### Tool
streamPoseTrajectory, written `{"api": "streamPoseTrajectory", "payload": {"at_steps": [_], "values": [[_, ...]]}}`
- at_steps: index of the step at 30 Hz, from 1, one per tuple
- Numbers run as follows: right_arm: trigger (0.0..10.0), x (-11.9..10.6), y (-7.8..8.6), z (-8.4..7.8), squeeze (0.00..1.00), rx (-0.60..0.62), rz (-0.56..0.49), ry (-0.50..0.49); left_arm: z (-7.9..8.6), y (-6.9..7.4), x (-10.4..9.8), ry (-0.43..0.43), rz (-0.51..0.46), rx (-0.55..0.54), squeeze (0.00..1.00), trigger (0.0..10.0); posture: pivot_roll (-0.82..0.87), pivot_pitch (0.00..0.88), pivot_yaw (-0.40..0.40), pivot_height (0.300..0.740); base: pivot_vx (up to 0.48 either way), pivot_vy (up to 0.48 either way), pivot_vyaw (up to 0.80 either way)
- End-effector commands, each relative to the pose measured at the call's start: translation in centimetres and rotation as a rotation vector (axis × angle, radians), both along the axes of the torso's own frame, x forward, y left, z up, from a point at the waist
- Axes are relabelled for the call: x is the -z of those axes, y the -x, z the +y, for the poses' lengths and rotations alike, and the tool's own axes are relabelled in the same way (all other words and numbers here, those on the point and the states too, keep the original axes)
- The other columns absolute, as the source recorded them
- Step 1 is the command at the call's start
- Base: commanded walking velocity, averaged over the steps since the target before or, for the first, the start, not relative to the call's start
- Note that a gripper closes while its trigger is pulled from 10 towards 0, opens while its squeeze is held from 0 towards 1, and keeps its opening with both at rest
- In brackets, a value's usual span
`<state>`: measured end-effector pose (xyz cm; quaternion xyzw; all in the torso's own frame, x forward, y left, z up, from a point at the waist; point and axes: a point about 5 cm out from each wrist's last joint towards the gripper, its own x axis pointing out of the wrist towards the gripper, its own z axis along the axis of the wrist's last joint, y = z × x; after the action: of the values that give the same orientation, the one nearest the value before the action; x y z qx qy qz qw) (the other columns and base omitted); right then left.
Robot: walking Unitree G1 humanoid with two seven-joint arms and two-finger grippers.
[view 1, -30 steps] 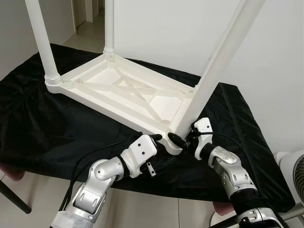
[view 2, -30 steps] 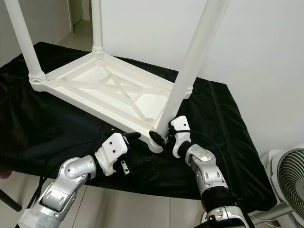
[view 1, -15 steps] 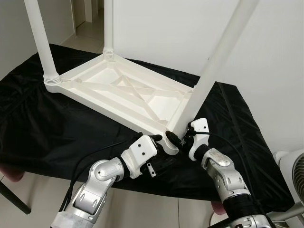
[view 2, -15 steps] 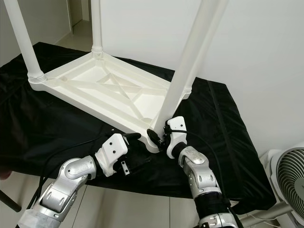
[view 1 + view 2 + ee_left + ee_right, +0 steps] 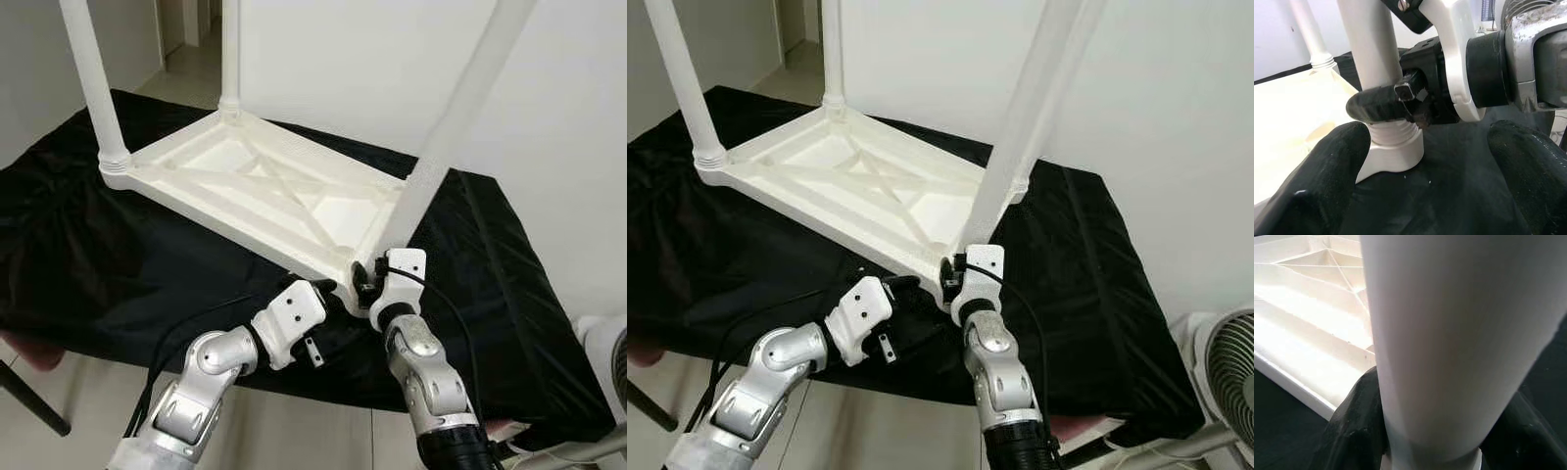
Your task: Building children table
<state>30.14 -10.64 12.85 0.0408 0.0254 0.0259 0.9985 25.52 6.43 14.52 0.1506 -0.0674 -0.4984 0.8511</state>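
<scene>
A white children's table point(image 5: 265, 186) lies upside down on a black cloth point(image 5: 78, 245). All four of its legs stand up. My right gripper point(image 5: 366, 285) is shut on the base of the near corner leg point(image 5: 451, 127), just above the threaded collar. In the right wrist view the leg point(image 5: 1459, 333) sits between the black fingers point(image 5: 1354, 416). My left gripper point(image 5: 326, 294) is open at the same corner, close beside the leg's base and not holding it. In the left wrist view its fingers point(image 5: 1327, 161) stand wide apart in front of the collar point(image 5: 1393, 142).
The far left leg point(image 5: 93, 78) and the back leg point(image 5: 230, 49) rise from two of the other corners. A fan point(image 5: 1225, 362) stands on the floor to the right. A white wall runs close behind the table. A doorway opens at the back left.
My right forearm has swung left and now comes up from below the corner, its wrist turned around the leg's base while still gripping. The left gripper stayed put.
</scene>
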Motion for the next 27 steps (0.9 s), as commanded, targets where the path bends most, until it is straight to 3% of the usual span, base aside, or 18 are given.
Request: {"api": "streamPoseTrajectory", "payload": {"at_steps": [1,5,6,14,15,18,19,20,21,23,27], "values": [[10.0,0.4,0.9,-1.2,0.00,0.096,0.010,0.033,-0.3,0.0,0.0,0.013,-0.002,-0.035,0.00,10.0,0.00,0.000,-0.159,0.740,0.000,0.000,0.00],[10.0,0.1,0.9,-1.3,0.00,0.099,0.003,0.027,-0.3,0.0,0.0,0.013,-0.003,-0.035,0.00,10.0,0.00,0.000,-0.159,0.740,0.000,0.000,0.00],[10.0,-0.2,0.9,-1.4,1.00,0.103,-0.014,0.017,-0.3,0.0,0.0,0.013,-0.004,-0.037,0.00,10.0,0.00,0.000,-0.162,0.740,0.000,0.000,0.00],[10.0,-1.0,0.6,-2.5,1.00,0.061,-0.081,-0.019,-0.3,-0.1,0.0,0.014,-0.006,-0.039,0.00,10.0,0.00,0.000,-0.165,0.740,0.000,0.000,0.00],[10.0,-0.8,0.5,-2.7,1.00,-0.023,-0.085,-0.018,-0.4,-0.1,0.0,0.014,-0.006,-0.038,0.00,10.0,0.01,0.000,-0.169,0.740,0.000,0.000,0.00],[10.0,-0.5,0.5,-2.8,1.00,-0.071,-0.074,-0.007,-0.4,-0.2,0.0,0.014,-0.007,-0.038,0.00,10.0,0.01,0.000,-0.171,0.740,0.000,0.000,0.00],[10.0,0.0,0.6,-2.9,0.00,-0.131,-0.063,0.007,-0.4,-0.2,0.0,0.014,-0.010,-0.039,0.00,10.0,0.01,0.000,-0.174,0.740,0.000,0.000,0.00],[10.0,0.0,0.6,-2.9,0.00,-0.131,-0.063,0.007,-0.4,-0.2,0.0,0.014,-0.010,-0.039,0.00,10.0,0.01,0.000,-0.174,0.740,0.000,0.000,0.00],[10.0,1.2,0.4,-3.1,0.00,-0.304,-0.027,0.049,-0.4,-0.4,-0.1,0.014,-0.016,-0.043,0.00,10.0,0.02,0.000,-0.173,0.740,0.000,0.000,0.00],[10.0,1.2,0.4,-3.1,0.00,-0.304,-0.027,0.049,-0.4,-0.4,-0.1,0.014,-0.016,-0.043,0.00,10.0,0.02,0.000,-0.173,0.740,0.000,0.000,0.00],[10.0,1.6,-0.2,-3.9,0.00,-0.464,-0.014,0.113,-0.3,-0.5,-0.1,0.011,-0.018,-0.042,0.00,10.0,0.02,0.000,-0.168,0.740,0.000,0.000,0.00]]}}
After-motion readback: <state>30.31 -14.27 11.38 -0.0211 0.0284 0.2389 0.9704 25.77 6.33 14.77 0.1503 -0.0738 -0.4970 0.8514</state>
